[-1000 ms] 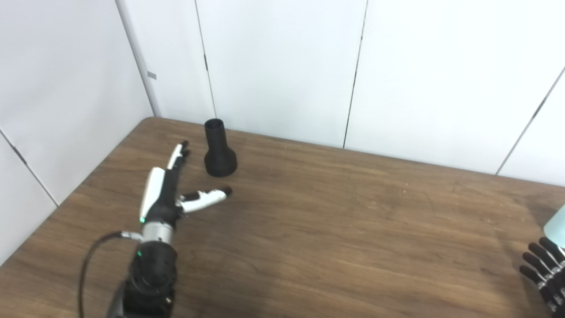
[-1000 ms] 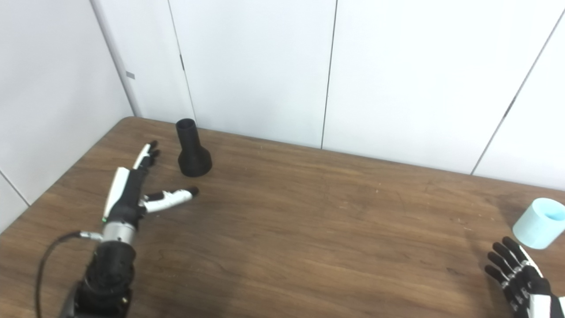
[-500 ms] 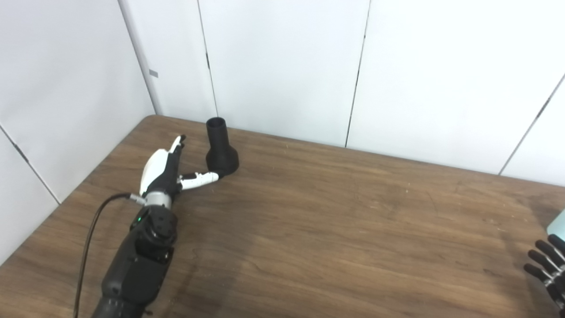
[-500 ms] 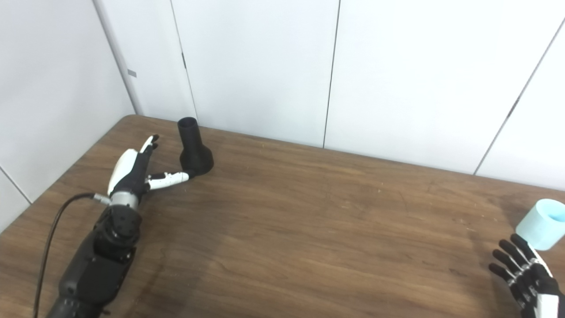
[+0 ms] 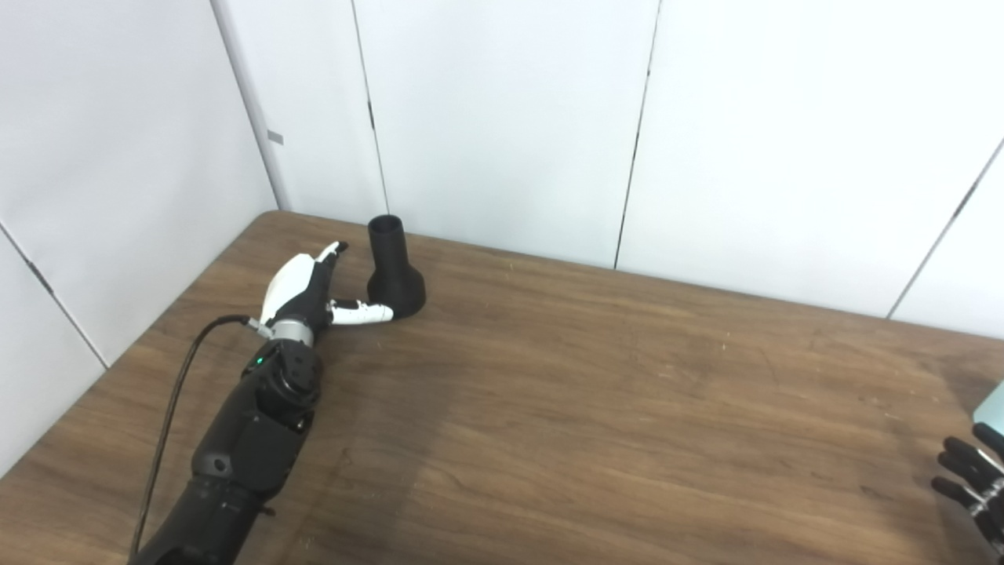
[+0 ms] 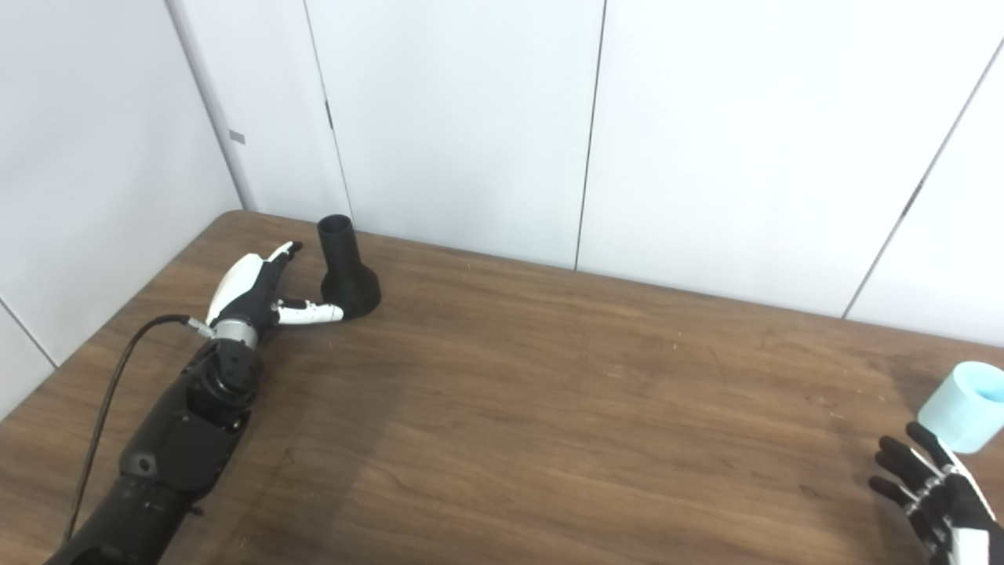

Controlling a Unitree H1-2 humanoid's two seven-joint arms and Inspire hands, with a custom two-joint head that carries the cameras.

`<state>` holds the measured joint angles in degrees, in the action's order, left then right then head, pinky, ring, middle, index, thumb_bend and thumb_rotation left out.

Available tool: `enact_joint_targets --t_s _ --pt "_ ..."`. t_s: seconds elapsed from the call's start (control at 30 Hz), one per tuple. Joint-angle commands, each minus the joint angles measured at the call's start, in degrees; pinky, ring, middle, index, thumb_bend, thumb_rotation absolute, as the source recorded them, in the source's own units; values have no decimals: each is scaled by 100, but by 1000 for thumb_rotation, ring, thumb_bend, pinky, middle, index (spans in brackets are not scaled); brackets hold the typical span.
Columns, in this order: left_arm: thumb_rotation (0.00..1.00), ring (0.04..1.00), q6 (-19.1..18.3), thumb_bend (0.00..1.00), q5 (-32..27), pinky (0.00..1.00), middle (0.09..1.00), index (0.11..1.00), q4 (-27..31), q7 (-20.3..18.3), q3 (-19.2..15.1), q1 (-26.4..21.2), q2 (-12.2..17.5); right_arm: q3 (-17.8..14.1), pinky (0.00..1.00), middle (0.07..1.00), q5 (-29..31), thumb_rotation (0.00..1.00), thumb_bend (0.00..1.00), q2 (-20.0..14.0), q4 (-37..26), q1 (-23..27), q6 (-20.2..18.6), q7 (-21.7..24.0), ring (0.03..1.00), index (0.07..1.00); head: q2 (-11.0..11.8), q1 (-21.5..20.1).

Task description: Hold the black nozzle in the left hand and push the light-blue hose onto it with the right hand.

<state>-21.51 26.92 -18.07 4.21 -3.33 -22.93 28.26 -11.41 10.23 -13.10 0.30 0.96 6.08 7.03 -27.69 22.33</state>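
Note:
The black nozzle (image 5: 394,269) stands upright on its flared base near the table's back left corner, narrow neck up. My left hand (image 5: 307,284) is open just to its left, fingers stretched toward the neck and the thumb reaching to the base; I cannot tell if the thumb touches it. The light-blue hose (image 6: 962,406), a short pale tube, lies at the table's far right. My right hand (image 6: 938,499) is open just in front of it, fingers spread, holding nothing. In the left eye view only the right hand's fingertips (image 5: 971,485) show.
The brown wooden table (image 5: 596,392) meets white wall panels (image 5: 502,118) at the back and left, close behind the nozzle. A black cable (image 5: 176,408) trails along my left forearm.
My left hand has moved forward and rightward up to the nozzle, its thumb now at the base. The right hand has shifted slightly near the hose. The camera has tilted a little.

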Motion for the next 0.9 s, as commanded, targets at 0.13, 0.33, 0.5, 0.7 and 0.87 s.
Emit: enact_joint_targets --t_s 0.13,0.33,0.5,0.7,0.87 --pt "336 1000 65 1000 105 1000 946 883 -125 224 99 -423 123 9 740 808 -67 961 627 77 116 -89 134 -80 821 874 -8 4" --pt "330 1000 -4 994 34 1000 951 878 -186 98 253 -571 79 24 736 807 -168 959 637 109 34 -101 69 -157 820 873 -29 -51" --pt "307 1000 17 1000 -99 1000 947 879 -220 -24 314 -659 -39 30 763 807 -254 961 641 126 -65 -106 -38 -216 822 872 -26 -73" --pt "315 1000 188 1000 -134 1000 946 880 -444 -22 397 -770 -58 77 776 808 -363 970 637 115 -198 -124 -182 -259 828 868 -42 -144" --pt "314 1000 19 1000 -106 1000 951 881 -377 -26 496 -809 -139 115 781 809 -396 964 618 94 -316 -153 -281 -255 841 869 -73 -153"
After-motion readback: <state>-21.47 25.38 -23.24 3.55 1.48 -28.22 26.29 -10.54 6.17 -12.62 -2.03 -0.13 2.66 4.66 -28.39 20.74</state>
